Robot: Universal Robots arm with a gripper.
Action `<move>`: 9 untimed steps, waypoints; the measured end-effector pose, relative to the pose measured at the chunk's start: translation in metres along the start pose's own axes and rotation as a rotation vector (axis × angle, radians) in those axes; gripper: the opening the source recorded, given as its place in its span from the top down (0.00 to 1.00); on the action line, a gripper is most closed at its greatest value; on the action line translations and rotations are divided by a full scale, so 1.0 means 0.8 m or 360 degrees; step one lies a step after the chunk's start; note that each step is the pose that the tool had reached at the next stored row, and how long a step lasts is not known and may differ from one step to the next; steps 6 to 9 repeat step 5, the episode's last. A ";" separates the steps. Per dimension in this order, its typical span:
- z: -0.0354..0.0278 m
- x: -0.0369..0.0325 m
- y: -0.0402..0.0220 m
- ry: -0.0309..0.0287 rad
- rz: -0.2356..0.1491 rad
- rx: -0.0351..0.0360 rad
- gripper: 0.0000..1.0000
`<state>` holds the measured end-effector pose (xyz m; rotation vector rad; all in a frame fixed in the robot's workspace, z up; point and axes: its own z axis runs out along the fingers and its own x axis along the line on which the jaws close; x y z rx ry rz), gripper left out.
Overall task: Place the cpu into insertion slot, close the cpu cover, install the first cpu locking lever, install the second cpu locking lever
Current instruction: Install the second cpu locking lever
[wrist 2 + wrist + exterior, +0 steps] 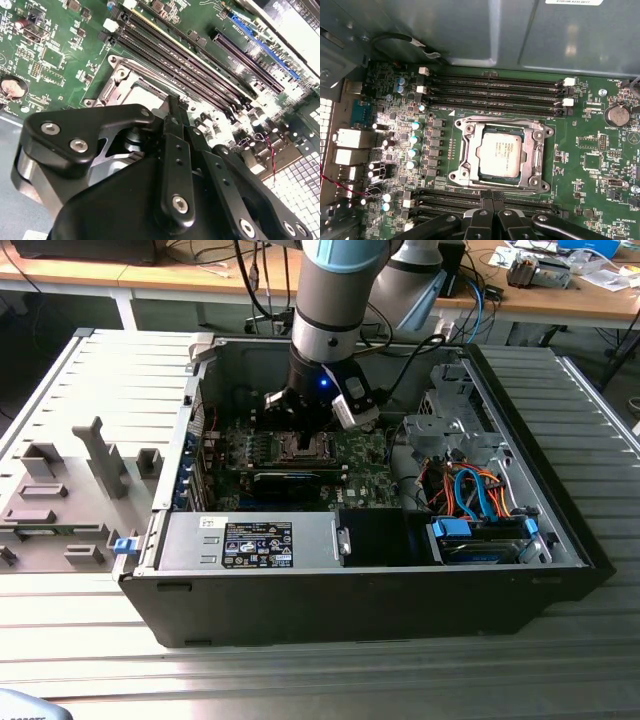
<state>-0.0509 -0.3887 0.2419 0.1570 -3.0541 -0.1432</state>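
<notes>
Fingers (490, 201) closed, nothing gripped.
The cpu (501, 154) is seated in the insertion slot (462, 175), at their 12 o'clock.

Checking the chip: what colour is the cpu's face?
Pale silver-grey, clearest in the first wrist view: cpu.

memory slots (495, 90) flank insertion slot (499, 155) (seemingly unobstructed).

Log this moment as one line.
cpu: seated in insertion slot | cpu cover: closed | gripper: beside slot
</notes>
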 end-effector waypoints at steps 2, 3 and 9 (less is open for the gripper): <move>0.0000 0.0000 0.0000 0.00000 0.0000 0.0000 0.89; -0.0001 0.0000 0.0000 0.00000 0.0000 0.0000 0.89; -0.0001 0.0000 0.0000 0.00001 0.0000 0.0000 0.89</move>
